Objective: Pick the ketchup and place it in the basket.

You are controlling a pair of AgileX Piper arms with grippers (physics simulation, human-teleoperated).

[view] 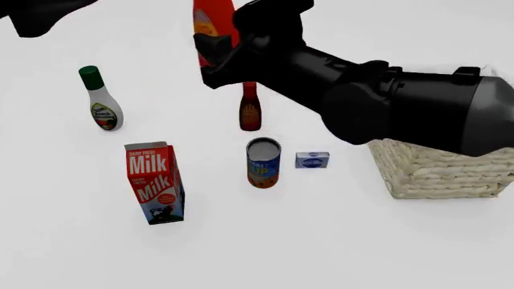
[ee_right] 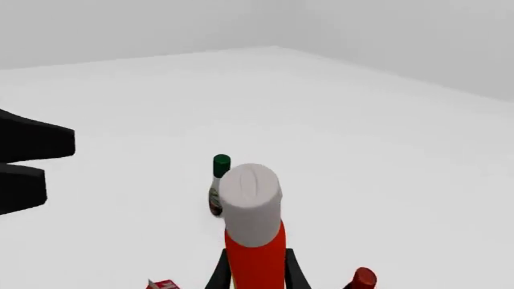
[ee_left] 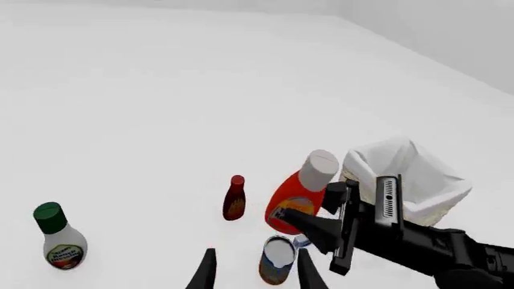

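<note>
The ketchup (ee_right: 254, 259), red-orange with a whitish cap, sits between the fingers of my right gripper (ee_right: 256, 272), which is shut on its body. In the left wrist view the ketchup (ee_left: 295, 194) leans, gripped low by the right gripper (ee_left: 304, 221), with the basket (ee_left: 437, 208) just beyond. From the front, the ketchup (view: 212, 23) is raised at the top edge, while the right arm covers most of the wicker basket (view: 437, 171). My left gripper (ee_left: 255, 276) is open and holds nothing, high up at the far left.
On the table stand a milk carton (view: 155, 180), a can (view: 263, 161), a small blue box (view: 312, 159), a slim dark-red bottle (view: 250, 108) and a white bottle with a green cap (view: 100, 102). The left arm (view: 36, 13) hangs at the far left.
</note>
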